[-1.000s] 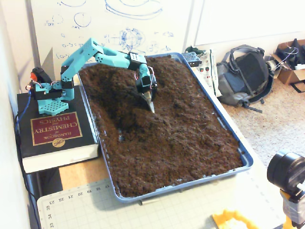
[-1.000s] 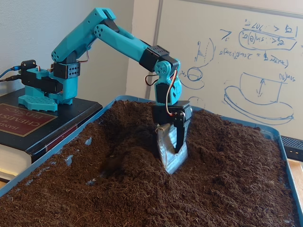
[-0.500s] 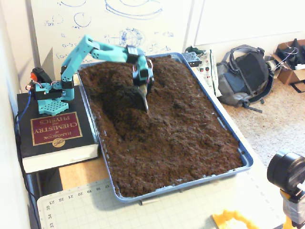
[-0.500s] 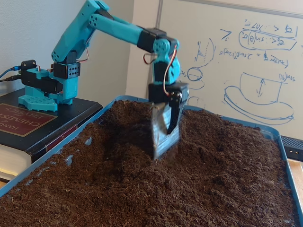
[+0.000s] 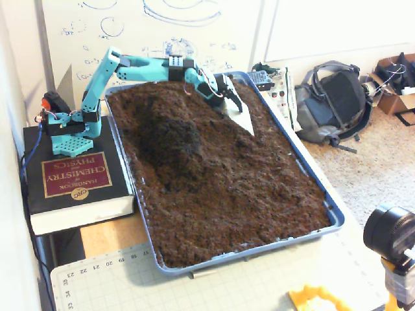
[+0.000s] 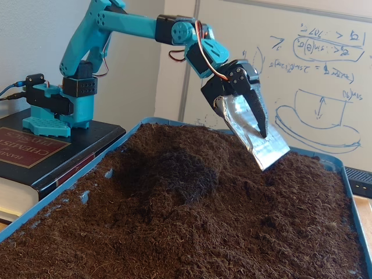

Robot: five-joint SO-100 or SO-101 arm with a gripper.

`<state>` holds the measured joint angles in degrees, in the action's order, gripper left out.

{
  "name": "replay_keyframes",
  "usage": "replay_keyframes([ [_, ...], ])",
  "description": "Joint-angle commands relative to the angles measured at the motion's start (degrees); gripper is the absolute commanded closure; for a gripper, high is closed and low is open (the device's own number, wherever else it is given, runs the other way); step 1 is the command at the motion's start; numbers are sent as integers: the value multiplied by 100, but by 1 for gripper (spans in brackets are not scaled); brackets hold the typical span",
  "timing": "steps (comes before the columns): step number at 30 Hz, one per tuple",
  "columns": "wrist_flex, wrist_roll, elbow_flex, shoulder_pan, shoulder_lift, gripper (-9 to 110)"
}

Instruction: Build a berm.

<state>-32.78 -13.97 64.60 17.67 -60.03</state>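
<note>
A blue tray is filled with loose dark brown soil. The berm shows as a rounded, darker hump of soil in the tray's far left part, near the arm's base. My teal arm reaches out over the tray's far end. My gripper carries a foil-wrapped blade and hangs tilted in the air above the soil, right of the hump. Its black finger lies flat against the foil, so it is shut. No soil is on the blade.
The arm's base stands on a thick black book left of the tray. A whiteboard is behind the tray, a backpack on the floor at the right. A cutting mat and a camera sit in front.
The blade was dug into the soil beside the hump. It has lifted clear and swung up and to the right, toward the tray's far end. The hump stands darker and higher.
</note>
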Motion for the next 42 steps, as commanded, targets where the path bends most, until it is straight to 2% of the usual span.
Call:
replay_keyframes([
  [1,255,-826,-624,325,70,101],
  [7,299,-1547,-633,870,773,101],
  [17,396,-1239,-686,958,1204,101],
  [25,1775,-694,-738,650,1459,101],
  [42,1784,-721,-668,650,2927,101],
])
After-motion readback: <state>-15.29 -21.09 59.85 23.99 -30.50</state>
